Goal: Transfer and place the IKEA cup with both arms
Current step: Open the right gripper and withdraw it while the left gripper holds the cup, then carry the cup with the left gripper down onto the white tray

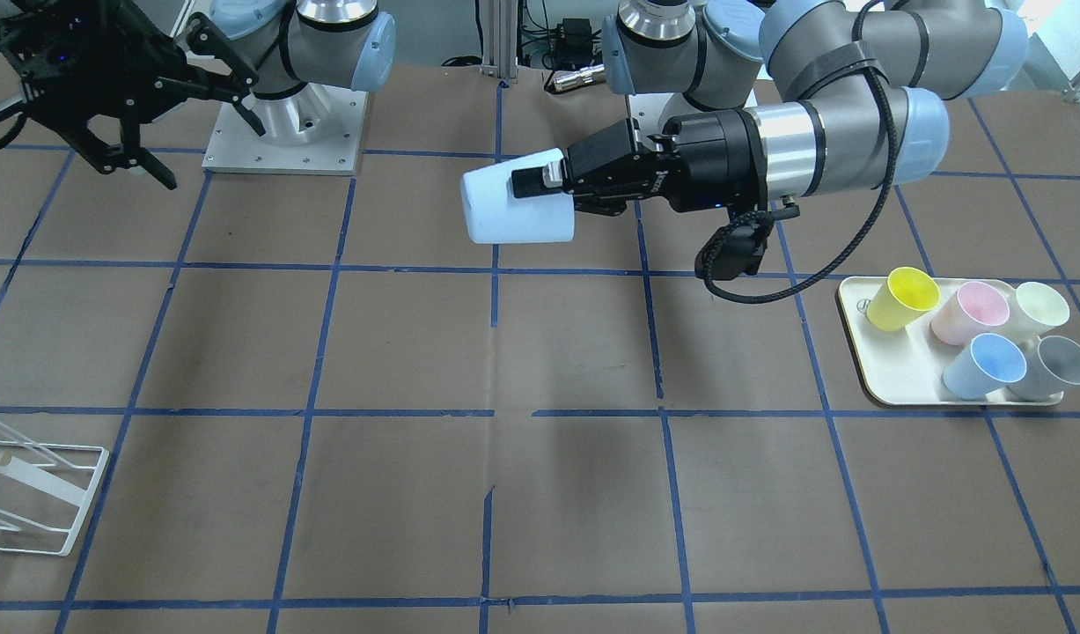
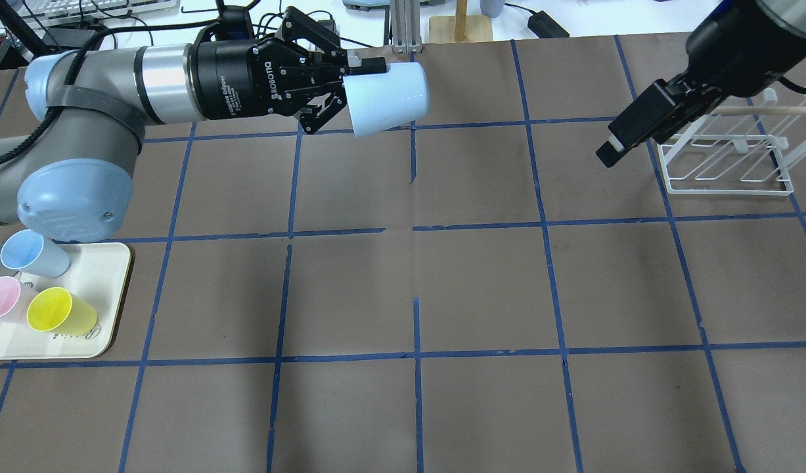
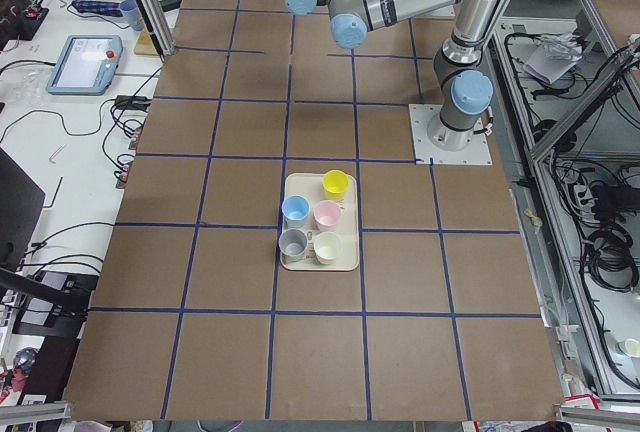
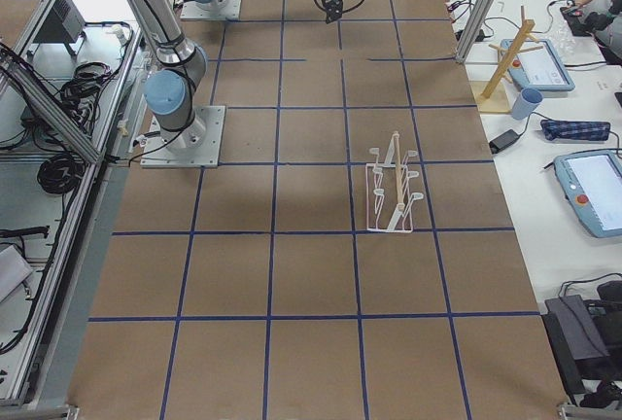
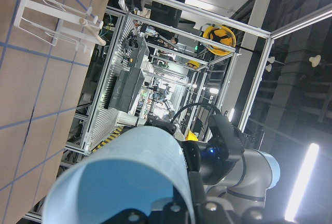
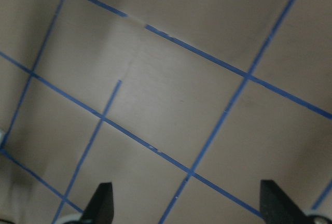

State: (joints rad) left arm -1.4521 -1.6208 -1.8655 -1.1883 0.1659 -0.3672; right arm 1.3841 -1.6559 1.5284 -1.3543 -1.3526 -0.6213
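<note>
Overhead exterior view, surface entry? (M.)

Table (image 2: 481, 282) under brown sheeting with a blue tape grid. White wire rack (image 2: 731, 192) at the right end, cream tray (image 2: 110, 282) at the left edge. Benches with cables and tablets lie beyond the table, and aluminium framing shows in the side views. (R.)

Cup position? (M.)

IKEA cup (image 2: 389, 98) is in the air over the table, about midway along its length. It lies sideways, base pointing away from the left gripper (image 2: 355, 84). That gripper pinches the cup at its rim. One finger lies on the outer wall; the other is hidden. Right gripper (image 6: 188, 206) is raised on the rack's side, fingers spread wide with nothing between them. (R.)

Tray contents? (M.)

Second blue cup (image 1: 984, 365), grey cup (image 1: 1054, 365), pink cup (image 1: 971, 313), yellow cup (image 1: 900, 298) and cream cup (image 1: 1039, 308), close together, mouths up. (R.)

Hidden or doubtful? (M.)

Overhead crops the tray, so the grey cup is a sliver and the cream cup is out of frame. The front-facing view cuts the rack at its left edge. In the left wrist view the held cup fills the lower frame and the fingers show at its rim. In both side views the grippers are tiny at the top edge, and the held cup cannot be made out there. (R.)
</note>
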